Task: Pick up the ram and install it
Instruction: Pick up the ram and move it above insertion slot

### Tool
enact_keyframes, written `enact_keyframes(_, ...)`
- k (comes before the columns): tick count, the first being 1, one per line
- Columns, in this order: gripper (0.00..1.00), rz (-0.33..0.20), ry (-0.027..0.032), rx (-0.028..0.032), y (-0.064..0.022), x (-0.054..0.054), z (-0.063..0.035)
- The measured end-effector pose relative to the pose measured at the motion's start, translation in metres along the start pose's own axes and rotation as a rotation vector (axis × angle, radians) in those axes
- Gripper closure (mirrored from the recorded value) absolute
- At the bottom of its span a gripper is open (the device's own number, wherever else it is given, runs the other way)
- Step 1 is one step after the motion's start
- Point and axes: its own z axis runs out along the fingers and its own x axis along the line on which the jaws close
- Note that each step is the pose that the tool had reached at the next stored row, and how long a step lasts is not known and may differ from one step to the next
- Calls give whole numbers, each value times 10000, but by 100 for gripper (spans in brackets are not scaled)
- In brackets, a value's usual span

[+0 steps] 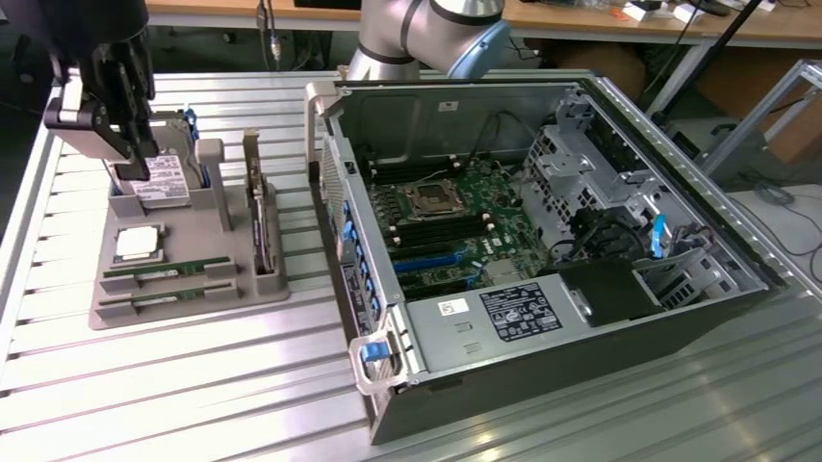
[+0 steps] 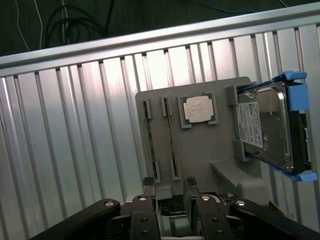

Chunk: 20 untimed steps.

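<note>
While gripper (image 1: 129, 152) hangs wide open, empty, over tray (image 1: 195, 245), ram (image 1: 167, 272) lies at its six o'clock, exterior view; straddle stick squarely, mid-length.

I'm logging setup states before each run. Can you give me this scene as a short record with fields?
end effector: open, holding nothing, over the tray
tray: gray, on the slatted table
ram sticks: two, seated in tray slots, untouched
processor: flat on the tray, beside the sticks
hard drive: in blue rails, on the tray
computer case: open, motherboard exposed, toward the exterior view's right
</note>
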Motion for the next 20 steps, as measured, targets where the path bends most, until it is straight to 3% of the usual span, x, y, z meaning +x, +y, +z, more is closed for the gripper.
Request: enact_keyframes(20, 64, -13, 0, 0, -1, 0, 58)
